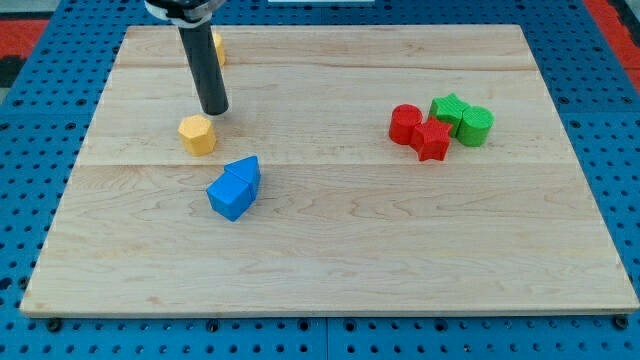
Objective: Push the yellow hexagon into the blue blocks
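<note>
Patience matters here: my tip (215, 109) sits just above and to the right of the yellow hexagon (198, 134), close beside it, though I cannot tell whether it touches. I have no jaws to open or close, only a bare rod holding nothing. I judge I should come round to the hexagon's upper-left side, then push steadily down and right so it slides straight into the blue blocks (234, 187), which lie near, below and to its right. The hexagon is small, chunky, orange-yellow, resting flat on the wooden board (400, 250).
</note>
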Motion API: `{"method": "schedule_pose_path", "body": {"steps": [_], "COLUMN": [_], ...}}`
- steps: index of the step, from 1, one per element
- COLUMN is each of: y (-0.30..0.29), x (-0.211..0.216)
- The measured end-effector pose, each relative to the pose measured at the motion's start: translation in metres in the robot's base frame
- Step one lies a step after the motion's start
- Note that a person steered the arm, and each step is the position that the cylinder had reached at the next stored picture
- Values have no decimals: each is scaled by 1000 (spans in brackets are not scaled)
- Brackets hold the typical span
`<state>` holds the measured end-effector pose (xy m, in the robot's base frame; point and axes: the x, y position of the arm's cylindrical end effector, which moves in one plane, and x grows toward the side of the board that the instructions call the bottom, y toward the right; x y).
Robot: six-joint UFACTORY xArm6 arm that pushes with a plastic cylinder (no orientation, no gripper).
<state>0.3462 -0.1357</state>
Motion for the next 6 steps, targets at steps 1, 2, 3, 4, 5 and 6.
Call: {"method": "schedule_pose_path", "body": {"steps": [1,2,3,4,5,6], "y": [-24,-38,-30,9,25,2], "x": [-9,-6,27,59,102,87]}}
